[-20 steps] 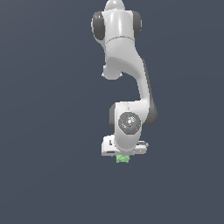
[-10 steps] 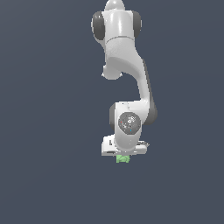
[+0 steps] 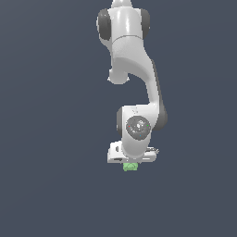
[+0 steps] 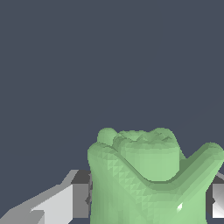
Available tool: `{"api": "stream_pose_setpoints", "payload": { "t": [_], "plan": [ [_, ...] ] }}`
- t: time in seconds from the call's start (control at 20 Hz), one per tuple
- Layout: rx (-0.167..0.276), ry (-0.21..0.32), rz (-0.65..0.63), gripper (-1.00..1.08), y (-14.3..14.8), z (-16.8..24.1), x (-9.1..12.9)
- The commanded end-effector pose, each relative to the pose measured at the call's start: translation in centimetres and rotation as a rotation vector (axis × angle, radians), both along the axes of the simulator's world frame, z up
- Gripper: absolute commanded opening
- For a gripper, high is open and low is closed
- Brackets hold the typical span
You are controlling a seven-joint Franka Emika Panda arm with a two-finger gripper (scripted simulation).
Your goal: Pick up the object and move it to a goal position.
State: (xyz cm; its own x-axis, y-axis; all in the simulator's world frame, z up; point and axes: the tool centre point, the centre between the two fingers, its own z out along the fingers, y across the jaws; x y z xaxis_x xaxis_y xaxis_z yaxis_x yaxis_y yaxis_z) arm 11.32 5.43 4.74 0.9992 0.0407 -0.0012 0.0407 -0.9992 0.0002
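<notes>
The object (image 3: 131, 166) is a small light-green lumpy blob that peeks out just below the white arm's hand in the exterior view. My gripper (image 3: 131, 165) is shut on it; the hand hides the fingers there. In the wrist view the object (image 4: 151, 175) fills the lower middle of the frame close up, pressed between my two fingers (image 4: 72, 199), one grey-white pad on each side of it. It is narrower than the white hand above it.
The white arm (image 3: 134, 83) reaches down from the top of the exterior view, its wrist joint (image 3: 138, 128) above the hand. Around it there is only a flat dark blue-grey background, with no other objects or edges in view.
</notes>
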Motion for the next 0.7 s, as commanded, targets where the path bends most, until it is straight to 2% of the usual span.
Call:
{"api": "stream_pose_setpoints", "payload": {
  "t": [0.0,0.35,0.65],
  "plan": [
    [0.000,-0.001,0.000,-1.00,0.3,0.7,-0.3],
    [0.000,-0.001,0.000,-1.00,1.6,4.0,-1.9],
    [0.000,-0.001,0.000,-1.00,3.4,8.8,-4.2]
  ]
}}
